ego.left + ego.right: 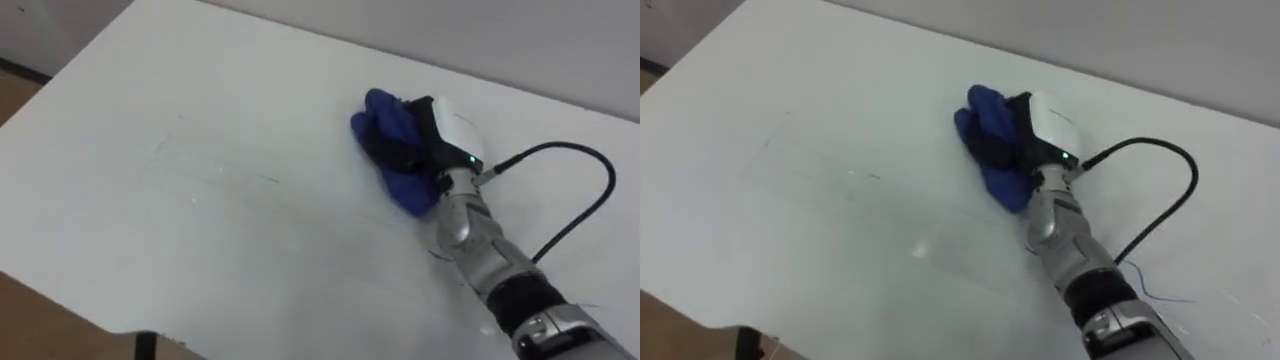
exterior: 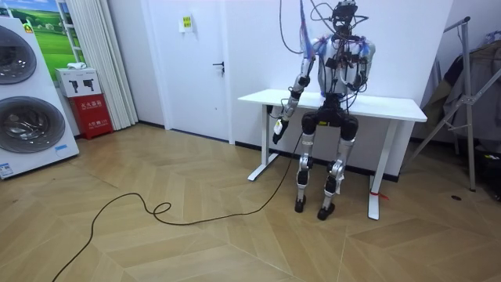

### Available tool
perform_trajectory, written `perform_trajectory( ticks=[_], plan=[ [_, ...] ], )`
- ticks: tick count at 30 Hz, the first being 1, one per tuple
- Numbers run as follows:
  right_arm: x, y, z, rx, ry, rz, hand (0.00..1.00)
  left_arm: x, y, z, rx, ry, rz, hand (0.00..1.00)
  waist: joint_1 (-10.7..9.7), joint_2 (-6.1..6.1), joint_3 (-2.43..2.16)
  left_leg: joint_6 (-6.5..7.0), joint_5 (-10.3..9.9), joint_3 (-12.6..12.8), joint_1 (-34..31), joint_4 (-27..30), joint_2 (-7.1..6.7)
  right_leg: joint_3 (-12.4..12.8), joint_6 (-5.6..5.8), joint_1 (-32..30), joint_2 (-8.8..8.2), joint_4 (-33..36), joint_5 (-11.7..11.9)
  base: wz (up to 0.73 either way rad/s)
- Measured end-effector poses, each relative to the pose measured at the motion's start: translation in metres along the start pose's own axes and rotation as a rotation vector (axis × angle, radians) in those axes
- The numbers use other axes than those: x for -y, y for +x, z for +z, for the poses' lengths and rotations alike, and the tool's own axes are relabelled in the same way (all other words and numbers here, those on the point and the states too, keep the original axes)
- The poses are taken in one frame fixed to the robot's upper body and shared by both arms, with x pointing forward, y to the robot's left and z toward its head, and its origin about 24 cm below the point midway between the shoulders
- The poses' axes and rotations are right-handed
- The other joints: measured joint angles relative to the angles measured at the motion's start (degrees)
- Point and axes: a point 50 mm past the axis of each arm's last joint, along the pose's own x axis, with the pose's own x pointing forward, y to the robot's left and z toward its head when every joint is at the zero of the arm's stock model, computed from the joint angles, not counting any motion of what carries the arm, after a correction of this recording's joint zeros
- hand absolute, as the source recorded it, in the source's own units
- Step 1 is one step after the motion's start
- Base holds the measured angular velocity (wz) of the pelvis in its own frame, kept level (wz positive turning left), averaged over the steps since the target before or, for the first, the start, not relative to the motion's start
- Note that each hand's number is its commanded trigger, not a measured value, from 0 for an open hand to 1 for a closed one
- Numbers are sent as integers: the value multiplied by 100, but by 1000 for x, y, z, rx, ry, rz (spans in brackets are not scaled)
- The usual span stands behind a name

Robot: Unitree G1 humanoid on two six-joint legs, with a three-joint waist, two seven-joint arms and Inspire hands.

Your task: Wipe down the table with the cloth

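A bunched blue cloth (image 1: 385,125) lies on the white table (image 1: 200,230), right of its middle and toward the far edge. My right hand (image 1: 440,140) rests on top of it, its dark fingers (image 1: 402,150) curled down into the folds, with cloth showing ahead of and below them. The same cloth (image 1: 990,125) and right hand (image 1: 1045,130) show in the right eye view. Faint wet streaks (image 1: 215,165) mark the tabletop left of the cloth. In the room view I stand at the table (image 2: 391,106) and my left hand (image 2: 275,131) hangs beside its near edge.
A black cable (image 1: 570,190) loops from my right wrist over the table's right part. The wall runs just behind the far edge. The near-left table corner (image 1: 130,325) drops to wooden floor. In the room view, washing machines (image 2: 23,102) stand far left and a metal stand (image 2: 466,102) at the right.
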Motion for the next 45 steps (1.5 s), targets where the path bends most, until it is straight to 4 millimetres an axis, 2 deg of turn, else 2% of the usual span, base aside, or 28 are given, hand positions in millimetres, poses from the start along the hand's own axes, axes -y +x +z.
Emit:
perform_trajectory(
  ticks=[2, 4, 5, 6, 7, 9, 10, 13, 16, 20, 23, 25, 26, 28, 29, 30, 31, 32, 33, 34, 35, 36, 37, 40, 42, 45],
  plan=[
    [2, -13, -22, -36, 1, -33, 100, -8, -2, -9, -23, 6, 26, 0, -231, -20, -3, 1, 1, -34, 101, -37, -46, 1, 16, 143, -24, -29, -2, 39],
    [12, -39, -63, -141, -38, -104, 100, -21, -4, -16, -37, -10, 70, 0, -460, -57, -13, 48, 28, -30, 207, -112, -95, 72, 107, 284, -59, -117, 17, 29],
    [15, -47, -74, -173, -45, -126, 100, -23, -4, -15, -35, -9, 82, 0, -520, -59, -14, 64, 29, -26, 218, -110, -107, 66, 130, 317, -70, -145, 31, 19],
    [21, -65, -95, -246, -60, -166, 100, -29, -4, -14, -33, -6, 107, 0, -657, -76, -54, 95, 42, -24, 230, -112, -143, 58, 171, 380, -80, -217, 54, 6],
    [26, -85, -116, -340, -63, -205, 100, -36, -4, -15, -39, -9, 129, 0, -704, -93, -124, 128, 25, -8, 237, -105, -161, 80, 207, 384, -101, -211, 54, 0],
    [33, -113, -142, -471, -70, -256, 100, -44, -5, -14, -37, -20, 157, 0, -824, -86, -184, 250, -52, 30, 265, -83, -166, 124, 276, 434, -99, -206, 32, -4],
    [37, -128, -155, -541, -82, -282, 100, -46, -5, -13, -34, -19, 164, 0, -914, -67, -195, 285, -75, 39, 279, -83, -173, 162, 303, 464, -85, -200, 48, -6],
    [43, -156, -173, -653, -101, -325, 100, -50, -6, -14, -32, -54, 176, 0, -965, -57, -203, 330, -96, 170, 337, -81, -176, 408, 355, 443, -99, -199, 81, -30],
    [47, -174, -181, -705, -120, -349, 100, -49, -6, -7, 6, -56, 172, 0, -1089, -81, -220, 392, -58, 254, 302, -85, -184, 453, 390, 362, -152, -179, 131, -9],
    [46, -178, -182, -721, -118, -353, 100, -48, -5, -3, 17, -53, 168, 0, -1254, -75, -229, 431, -42, 289, 309, -85, -195, 465, 421, 379, -129, -184, 223, -6],
    [42, -177, -179, -719, -121, -354, 100, -36, -3, 1, 27, -43, 143, 0, -1256, -59, -236, 453, -50, 292, 316, -88, -195, 481, 433, 383, -120, -192, 261, -5],
    [41, -168, -173, -703, -120, -360, 100, -25, -1, 5, 30, -19, 116, 0, -1156, -33, -228, 452, -54, 349, 282, -90, -181, 548, 428, 329, -107, -202, 289, -25],
    [39, -155, -165, -679, -111, -372, 100, -17, 0, 6, 23, -5, 93, 0, -1126, -8, -220, 447, -56, 428, 248, -89, -146, 582, 405, 265, -86, -196, 328, -65],
    [26, -126, -135, -595, -82, -360, 100, 5, 3, 7, -2, 49, 46, 0, -811, 11, -205, 406, -43, 845, 191, -146, -10, 649, 313, 35, -22, -188, 460, -103],
    [21, -117, -123, -542, -77, -336, 100, 10, 4, 7, -9, 67, 33, 0, -745, 24, -196, 393, -45, 944, 164, -141, 34, 648, 285, -23, 3, -187, 503, -104],
    [8, -98, -94, -414, -54, -270, 100, 19, 5, 10, -16, 110, 10, 0, -621, 33, -175, 357, -46, 962, 112, -130, 72, 668, 219, -129, 51, -196, 570, -71],
    [-8, -82, -59, -262, -44, -192, 100, 25, 6, 16, -9, 137, -7, 0, -595, 43, -152, 320, -37, 963, 37, -117, 106, 696, 174, -210, 94, -199, 607, -49],
    [-15, -75, -42, -186, -45, -155, 100, 27, 6, 17, -9, 151, -11, 0, -571, 48, -130, 277, -39, 958, 7, -117, 121, 686, 158, -245, 106, -196, 616, -8],
    [-28, -63, -9, -35, -56, -83, 100, 32, 7, 26, 18, 165, -25, 0, -480, 71, -54, 254, -21, 925, -42, -119, 141, 661, 140, -288, 125, -195, 624, 5],
    [-39, -56, 20, 88, -63, -17, 100, 37, 7, 33, 36, 174, -36, 0, -321, 97, -11, 226, 4, 889, -128, -116, 156, 615, 99, -376, 115, -177, 617, 9],
    [-43, -53, 32, 139, -73, 12, 100, 40, 7, 37, 48, 176, -42, 0, -266, 107, 2, 209, 22, 858, -178, -112, 157, 572, 63, -428, 114, -174, 605, 25],
    [-48, -48, 52, 228, -89, 44, 100, 43, 7, 40, 54, 167, -50, 0, -181, 134, 72, 186, 76, 736, -263, -117, 147, 499, 22, -497, 109, -162, 581, 39],
    [-51, -44, 70, 303, -93, 57, 100, 46, 7, 45, 68, 159, -58, 0, -36, 118, 109, 142, 151, 672, -354, -126, 113, 388, -41, -604, 87, -101, 521, 40],
    [-54, -38, 94, 423, -113, 72, 100, 46, 7, 43, 61, 160, -57, 0, 130, 101, 120, 91, 258, 436, -580, -130, 82, 164, -101, -753, 76, -85, 436, 48],
    [-54, -35, 97, 453, -131, 73, 100, 46, 7, 42, 58, 160, -60, 0, 216, 96, 117, 71, 273, 289, -637, -136, 59, 24, -117, -749, 71, -95, 395, 44],
    [-52, -34, 93, 462, -126, 72, 100, 46, 7, 43, 60, 159, -63, 0, 195, 85, 112, 55, 284, 168, -616, -146, 17, -116, -102, -657, 44, -116, 312, 27]
  ],
)
